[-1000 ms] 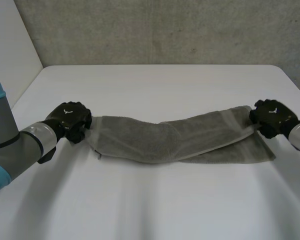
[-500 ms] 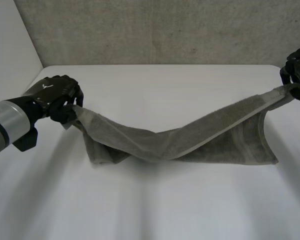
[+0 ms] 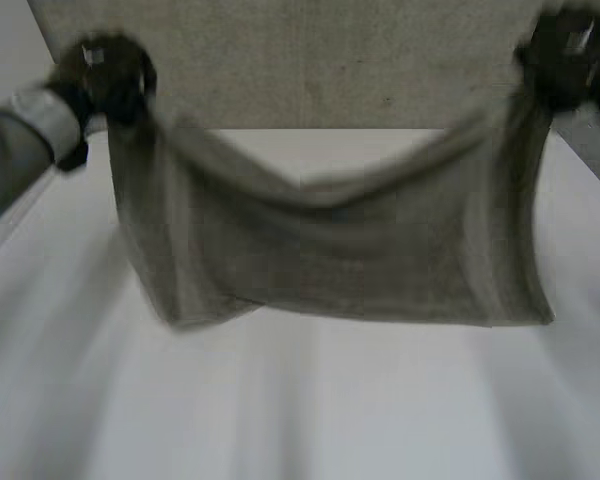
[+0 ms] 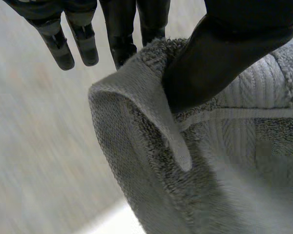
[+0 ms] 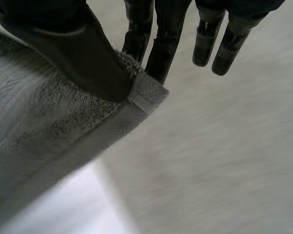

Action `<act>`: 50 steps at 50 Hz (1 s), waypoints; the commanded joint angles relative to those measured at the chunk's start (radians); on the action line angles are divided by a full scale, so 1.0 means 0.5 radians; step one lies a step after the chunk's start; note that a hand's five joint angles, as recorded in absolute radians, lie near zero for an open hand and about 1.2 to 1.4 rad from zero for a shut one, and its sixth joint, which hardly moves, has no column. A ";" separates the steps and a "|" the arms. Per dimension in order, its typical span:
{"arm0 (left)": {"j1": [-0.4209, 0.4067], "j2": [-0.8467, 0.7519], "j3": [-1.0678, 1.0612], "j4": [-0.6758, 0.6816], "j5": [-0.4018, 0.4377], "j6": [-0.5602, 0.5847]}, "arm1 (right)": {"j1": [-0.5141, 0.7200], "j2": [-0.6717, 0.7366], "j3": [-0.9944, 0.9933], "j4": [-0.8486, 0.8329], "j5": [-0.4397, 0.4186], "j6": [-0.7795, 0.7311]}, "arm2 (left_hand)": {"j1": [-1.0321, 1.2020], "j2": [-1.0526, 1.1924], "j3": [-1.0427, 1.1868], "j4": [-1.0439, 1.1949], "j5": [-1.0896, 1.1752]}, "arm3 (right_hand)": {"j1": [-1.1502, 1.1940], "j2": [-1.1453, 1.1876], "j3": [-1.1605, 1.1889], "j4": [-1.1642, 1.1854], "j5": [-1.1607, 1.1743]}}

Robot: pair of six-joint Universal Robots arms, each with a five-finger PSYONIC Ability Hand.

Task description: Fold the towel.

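1. Our left hand, upper left of the frame, pinches one top corner of the towel.
2. Our right hand, upper right, pinches the other corner.
3. The towel hangs between them, lower edge near the bench.

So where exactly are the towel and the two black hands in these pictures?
towel point(image 3: 330, 260), head view, the middle of the hanging cloth.
left hand point(image 3: 110, 72), head view, the back of the hand.
right hand point(image 3: 562, 52), head view, the back of the hand.
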 commanded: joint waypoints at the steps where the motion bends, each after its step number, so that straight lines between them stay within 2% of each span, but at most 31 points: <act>1: -0.086 0.163 0.343 0.443 -0.026 -0.307 | -0.023 -0.210 -0.390 -0.327 0.124 0.886 | 0.295 0.194 -0.097 -0.109 0.168 | 0.177 0.271 -0.093 -0.152 0.168; 3: 0.002 0.332 0.260 0.660 0.056 -0.536 | -0.032 -0.220 -0.371 -0.349 0.062 0.977 | 0.295 0.194 -0.097 -0.109 0.168 | 0.177 0.271 -0.093 -0.152 0.168; 5: 0.027 0.311 0.214 0.731 0.117 -0.607 | -0.029 -0.250 -0.243 -0.331 -0.011 0.950 | 0.295 0.194 -0.097 -0.109 0.168 | 0.177 0.271 -0.093 -0.152 0.168; 6: 0.048 0.286 0.159 0.756 0.179 -0.635 | -0.029 -0.250 -0.243 -0.331 -0.011 0.950 | 0.295 0.194 -0.097 -0.109 0.168 | 0.177 0.271 -0.093 -0.152 0.168; 12: 0.085 0.274 -0.145 0.762 0.293 -0.620 | -0.063 -0.281 0.118 -0.346 -0.112 0.843 | 0.295 0.194 -0.097 -0.109 0.168 | 0.177 0.271 -0.093 -0.152 0.168; 19: 0.092 0.207 -0.702 0.949 0.403 -0.445 | -0.094 -0.266 0.588 -0.429 -0.370 0.533 | 0.295 0.194 -0.097 -0.109 0.168 | 0.177 0.271 -0.093 -0.152 0.168; 26: 0.135 0.071 -0.967 0.971 0.495 -0.187 | -0.152 -0.165 0.825 -0.469 -0.429 0.340 | 0.295 0.194 -0.097 -0.109 0.168 | 0.177 0.271 -0.093 -0.152 0.168; 28: 0.177 0.041 -1.038 0.943 0.511 -0.099 | -0.155 -0.146 0.850 -0.460 -0.429 0.293 | 0.295 0.194 -0.097 -0.109 0.168 | 0.177 0.271 -0.093 -0.152 0.168; 33: 0.193 0.059 -1.047 0.873 0.508 -0.089 | -0.192 -0.189 0.874 -0.420 -0.395 0.253 | 0.295 0.194 -0.097 -0.109 0.168 | 0.177 0.271 -0.093 -0.152 0.168; 37: 0.202 0.111 -1.038 0.793 0.498 -0.092 | -0.198 -0.366 0.868 -0.288 -0.392 0.351 | 0.295 0.194 -0.097 -0.109 0.168 | 0.177 0.271 -0.093 -0.152 0.168; 45: 0.248 0.473 -1.038 0.455 0.483 -0.144 | -0.229 -0.670 0.859 -0.098 -0.380 0.664 | 0.295 0.194 -0.097 -0.109 0.168 | 0.177 0.271 -0.093 -0.152 0.168; 50: 0.269 0.749 -1.038 0.275 0.483 -0.306 | -0.278 -0.833 0.831 0.001 -0.331 0.753 | 0.295 0.194 -0.097 -0.109 0.168 | 0.177 0.271 -0.093 -0.152 0.168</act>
